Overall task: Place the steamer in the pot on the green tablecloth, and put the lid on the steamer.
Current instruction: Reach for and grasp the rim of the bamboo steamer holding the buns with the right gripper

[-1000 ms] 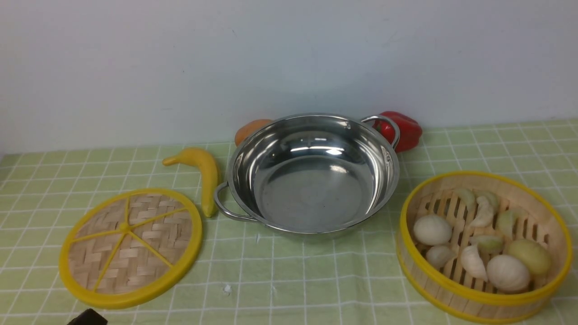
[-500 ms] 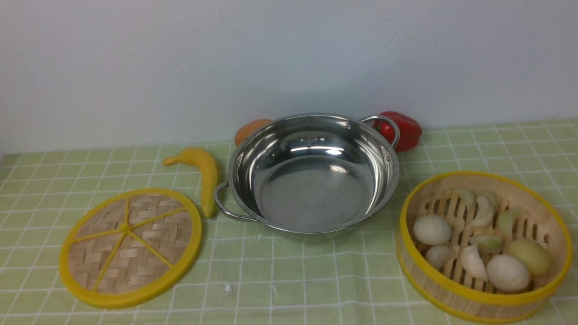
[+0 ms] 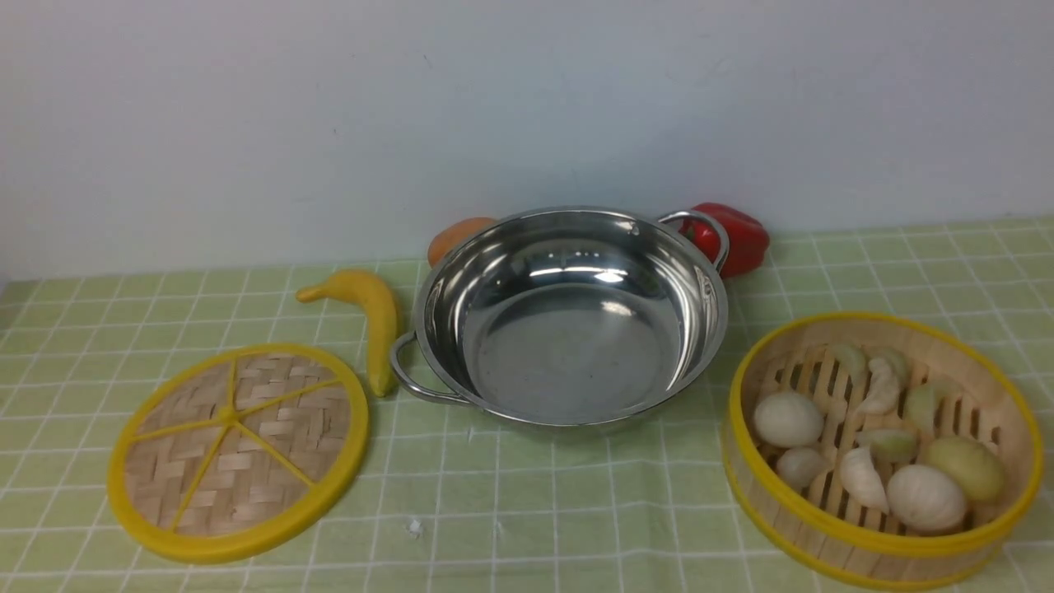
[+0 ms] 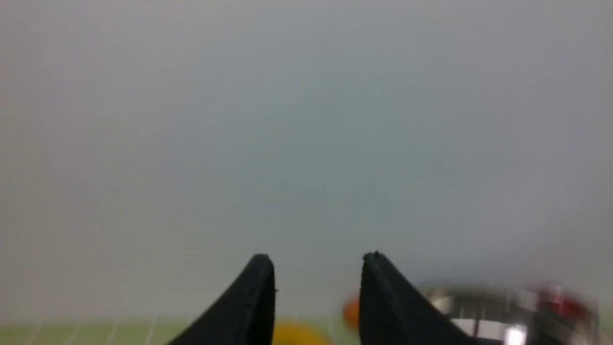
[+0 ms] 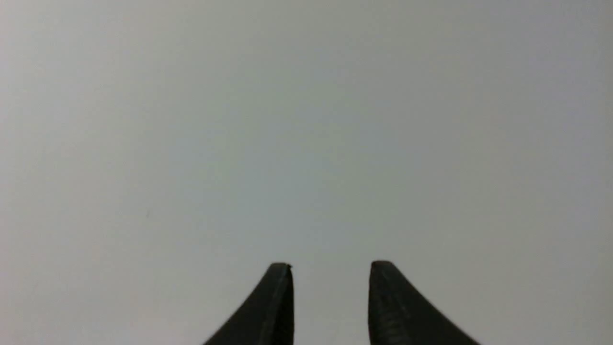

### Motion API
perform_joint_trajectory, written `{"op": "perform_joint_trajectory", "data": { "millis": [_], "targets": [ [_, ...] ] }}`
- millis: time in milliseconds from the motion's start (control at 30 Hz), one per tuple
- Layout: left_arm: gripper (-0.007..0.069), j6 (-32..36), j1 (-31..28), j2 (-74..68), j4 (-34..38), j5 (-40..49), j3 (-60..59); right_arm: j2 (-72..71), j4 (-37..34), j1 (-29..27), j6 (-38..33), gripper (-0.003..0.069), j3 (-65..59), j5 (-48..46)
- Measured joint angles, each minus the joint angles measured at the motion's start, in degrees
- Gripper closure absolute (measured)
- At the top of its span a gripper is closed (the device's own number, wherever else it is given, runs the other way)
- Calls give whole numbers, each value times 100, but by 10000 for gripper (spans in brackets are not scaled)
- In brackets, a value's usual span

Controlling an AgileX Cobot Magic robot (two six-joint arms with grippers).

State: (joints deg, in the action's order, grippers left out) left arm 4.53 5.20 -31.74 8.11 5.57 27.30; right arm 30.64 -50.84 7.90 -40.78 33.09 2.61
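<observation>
left pincer (image 4: 316, 261) slightly parted and empty, the pot (image 4: 488, 309) blurred ahead of it; right pincer (image 5: 329, 267) likewise parted, empty.

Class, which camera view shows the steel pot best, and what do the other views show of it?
The front view: the pot shows whole, with both loop handles and its shiny inside. The left wrist view catches only a blurred strip of its rim. The right wrist view shows none of it.

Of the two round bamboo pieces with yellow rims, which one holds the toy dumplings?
The deep slatted bamboo basket, right of the shiny steel pot. The flat woven bamboo disc on the left holds nothing.
</observation>
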Motion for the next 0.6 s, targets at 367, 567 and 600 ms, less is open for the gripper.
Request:
{"op": "perform_joint_trajectory", "data": {
  "millis": [367,567,600],
  "targets": [
    [382,-74,0,-2742,-321,3269,17,2909,995,-106,1605,417,287,-3355],
    [382,-105,0,-3070,-264,3483,504,3877,3202,-114,3283,417,1626,-4179],
    [382,-155,0,-3077,-258,3488,654,4009,3863,-119,3794,417,1965,-4302]
  ]
}}
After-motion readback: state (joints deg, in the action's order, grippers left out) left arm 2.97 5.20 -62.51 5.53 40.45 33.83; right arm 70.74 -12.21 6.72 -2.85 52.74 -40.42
